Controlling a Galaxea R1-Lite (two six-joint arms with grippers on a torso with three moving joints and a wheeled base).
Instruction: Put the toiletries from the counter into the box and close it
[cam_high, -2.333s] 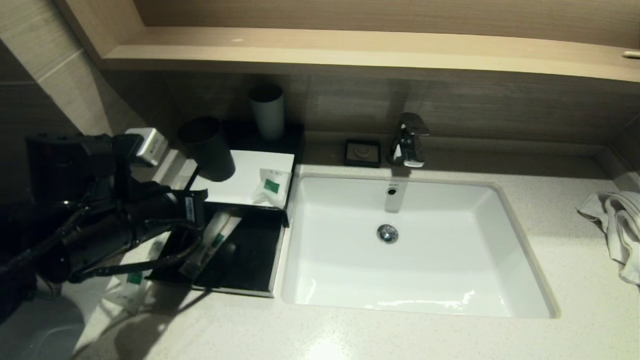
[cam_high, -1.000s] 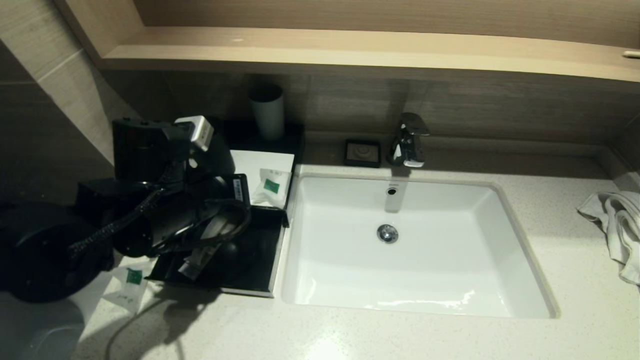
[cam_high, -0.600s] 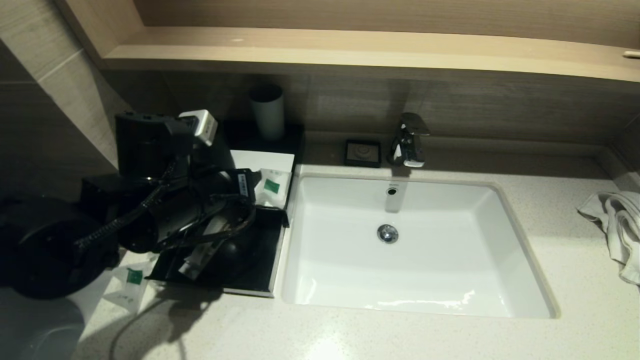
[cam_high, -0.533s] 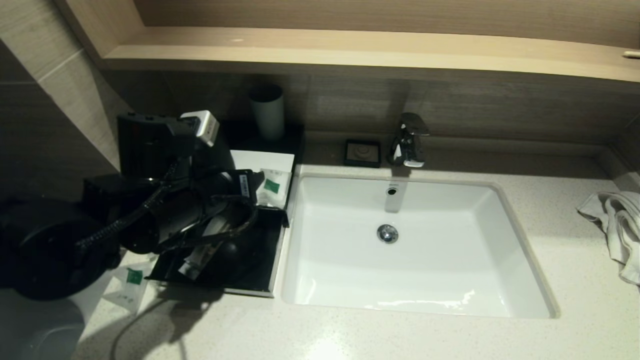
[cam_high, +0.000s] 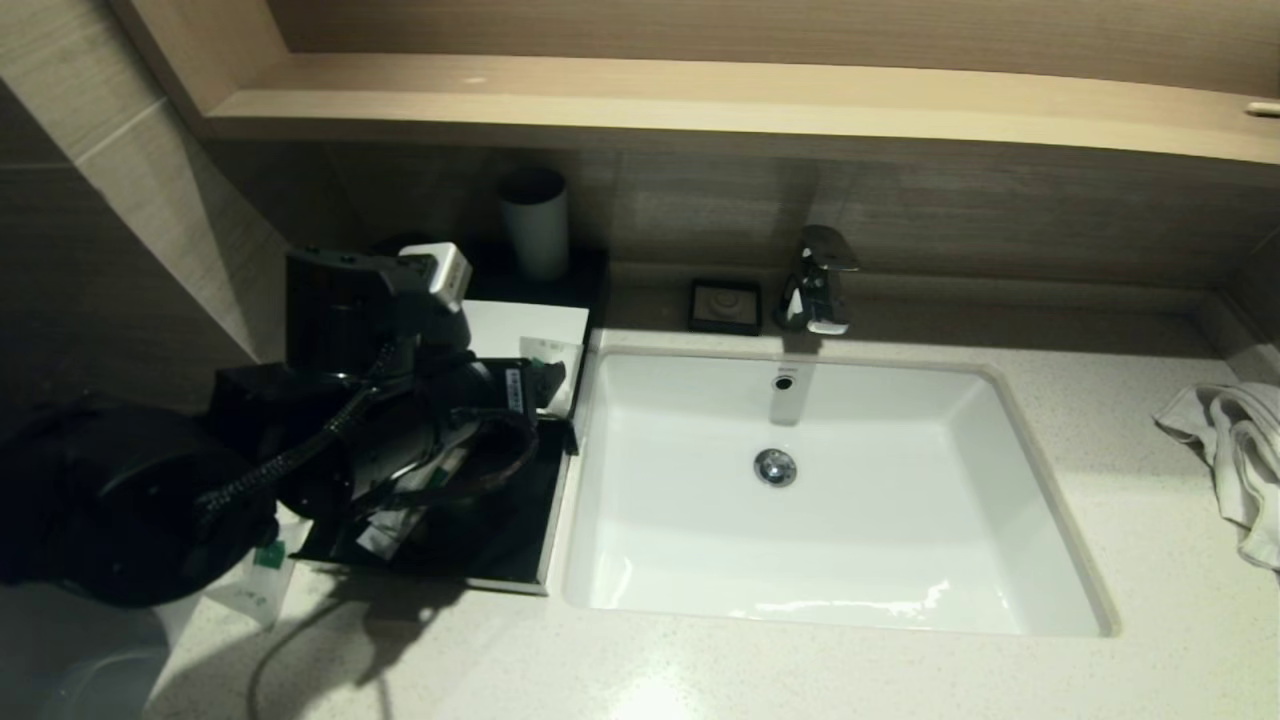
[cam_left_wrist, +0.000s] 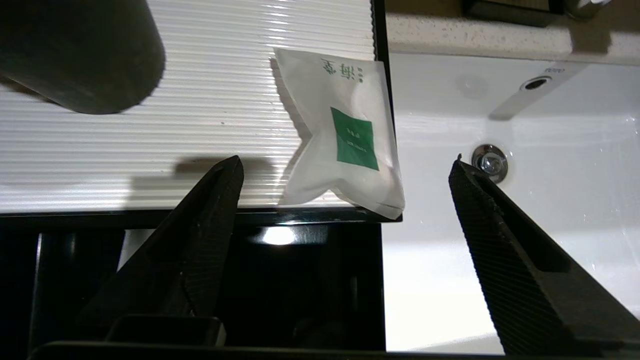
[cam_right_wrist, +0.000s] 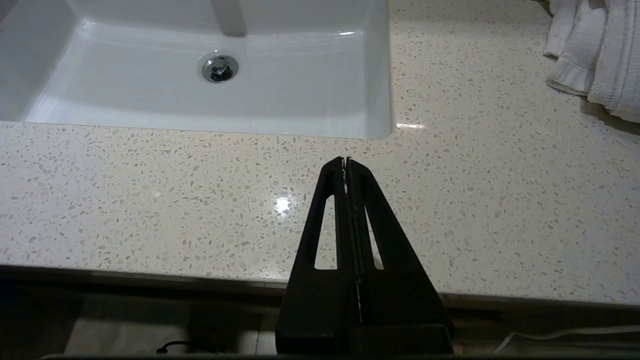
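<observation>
**Left gripper spread before the sachet on the box top**

Your left gripper (cam_left_wrist: 345, 165) hangs over the pulled-out drawer (cam_high: 500, 520) of the box (cam_left_wrist: 150, 130), its jaws spread wide and holding nothing; in the left wrist view one fingertip (cam_left_wrist: 227, 175) stands at the front edge of the ribbed white top panel, the other over the sink (cam_high: 830, 480). Between those two tips, and just beyond them, lies the small squarish sachet (cam_left_wrist: 345, 135) with its green square label; it rests on the corner of the box top nearest the sink, one corner overhanging the front edge; neither finger touches it. In the head view you find the same sachet (cam_high: 548, 352) partly hidden behind the gripper.

Inside the open drawer a long thin sachet (cam_high: 415, 490) lies slantwise under the arm's cables; another small sachet (cam_high: 255, 575) lies on the counter (cam_high: 700, 670) just beside the drawer's outer side, partly covered by the arm. A dark cup (cam_left_wrist: 75, 50) stands on the box top, well apart from the sachet; a pale cup (cam_high: 535, 225) stands behind the box by the wall.

Your right gripper (cam_right_wrist: 346, 162) is parked over the counter's front edge, its fingers pressed together and holding nothing; a white towel (cam_high: 1235, 450) lies at the far right.
</observation>
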